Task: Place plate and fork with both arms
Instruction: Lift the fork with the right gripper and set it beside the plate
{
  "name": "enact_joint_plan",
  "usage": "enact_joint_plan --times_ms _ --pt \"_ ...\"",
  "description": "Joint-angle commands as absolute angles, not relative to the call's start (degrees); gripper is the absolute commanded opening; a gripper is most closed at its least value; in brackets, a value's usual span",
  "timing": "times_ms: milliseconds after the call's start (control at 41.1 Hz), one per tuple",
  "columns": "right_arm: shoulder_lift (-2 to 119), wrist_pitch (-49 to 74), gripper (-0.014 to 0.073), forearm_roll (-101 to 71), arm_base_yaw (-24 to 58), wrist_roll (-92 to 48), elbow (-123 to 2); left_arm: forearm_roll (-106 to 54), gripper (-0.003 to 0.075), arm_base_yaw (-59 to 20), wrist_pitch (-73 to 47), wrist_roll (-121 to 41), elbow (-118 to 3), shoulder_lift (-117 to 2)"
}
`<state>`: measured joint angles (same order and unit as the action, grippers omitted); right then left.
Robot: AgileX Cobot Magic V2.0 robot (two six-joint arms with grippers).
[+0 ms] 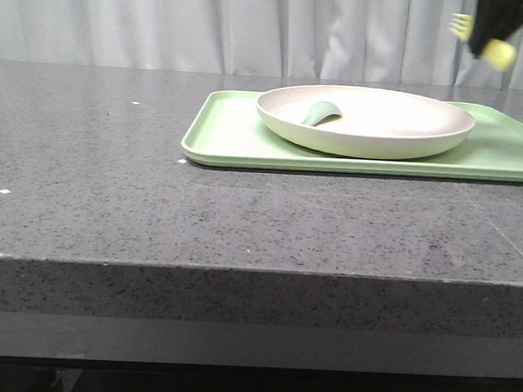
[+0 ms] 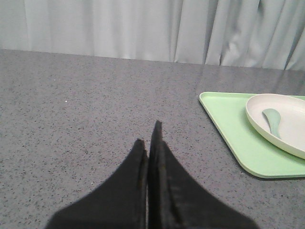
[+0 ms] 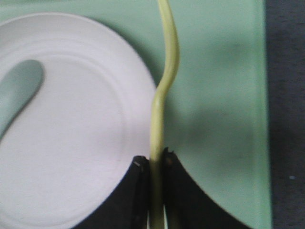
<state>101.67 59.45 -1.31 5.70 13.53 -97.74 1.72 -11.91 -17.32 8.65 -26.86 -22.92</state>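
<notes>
Table: dark grey speckled stone top, pale curtain behind it.

Tray: flat, rectangular, light green, lying on the right half of the table and running out of the front view at the right edge.

Plate: round, shallow, cream-white, raised rim. Sits on the tray, nearer the tray's left end, with green tray surface showing on all visible sides. In the right wrist view the plate lies under and to one side of the fingers.

Spoon: dull grey-green, lying inside the plate toward its left side, bowl end resting on the plate floor. Also seen in the left wrist view and the right wrist view.

Fork: pale yellow plastic, held in the air at the upper right of the front view, above the right part of the tray and well clear of the plate. Tines point left; the handle end shows below the fingers. In the right wrist view the curved handle runs straight out from between the fingertips, over the tray just beside the plate's rim.

Right gripper: black, clenched on the fork handle, both fingers pressed against it. Raised high above the tray.

Left gripper: black pointed fingers pressed together, holding nothing. Hovers over bare table, well apart from the tray and the plate. Not seen in the front view.
</notes>
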Motion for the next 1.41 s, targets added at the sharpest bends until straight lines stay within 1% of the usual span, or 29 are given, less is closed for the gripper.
enact_joint_plan --times_ms 0,195,365,438,511,657,730,827,997,1070,1143,1216,1314,1387 --pt "98.75 58.12 0.0040 0.33 3.14 10.71 -97.79 1.86 -0.0018 -11.69 -12.45 8.75 -28.37 -23.29" --pt "99.26 51.11 0.0040 0.57 1.62 8.11 -90.47 1.86 -0.0018 -11.69 -12.45 8.75 -28.37 -23.29" --pt "101.27 49.84 0.0055 0.63 0.77 8.11 -88.05 1.86 -0.0018 -11.69 -12.45 8.75 -28.37 -23.29" --pt "102.33 49.78 0.0088 0.69 0.42 8.11 -88.05 1.86 -0.0018 -11.69 -12.45 8.75 -28.37 -23.29" --pt "103.20 49.72 0.0142 0.69 0.12 8.11 -88.05 1.86 -0.0018 -11.69 -12.45 8.75 -28.37 -23.29" --pt "103.60 49.66 0.0293 0.74 -0.09 8.11 -88.24 1.86 -0.0018 -11.69 -12.45 8.75 -28.37 -23.29" --pt "103.17 48.91 0.0351 0.80 -0.09 8.11 -88.55 1.86 -0.0018 -11.69 -12.45 8.75 -28.37 -23.29" --pt "101.67 49.68 0.0386 0.80 -0.09 8.11 -89.73 1.86 -0.0018 -11.69 -12.45 8.75 -28.37 -23.29" --pt "95.43 49.98 0.0367 0.80 0.17 8.11 -90.81 1.86 -0.0018 -11.69 -12.45 8.75 -28.37 -23.29" --pt "91.97 49.47 0.0302 0.80 0.82 8.11 -90.00 1.86 -0.0018 -11.69 -12.45 8.75 -28.37 -23.29" --pt "87.91 46.82 0.0204 0.80 2.31 8.11 -87.25 1.86 -0.0018 -11.69 -12.45 8.75 -28.37 -23.29" --pt "83.56 43.81 0.0127 0.80 4.07 8.11 -83.10 1.86 -0.0018 -11.69 -12.45 8.75 -28.37 -23.29" --pt "77.09 39.40 0.0055 0.80 6.39 8.11 -75.81 1.86 -0.0018 -11.69 -12.45 8.75 -28.37 -23.29" --pt "72.99 35.87 0.0026 0.80 7.76 8.11 -70.96 1.86 -0.0018 -11.69 -12.45 8.75 -28.37 -23.29"
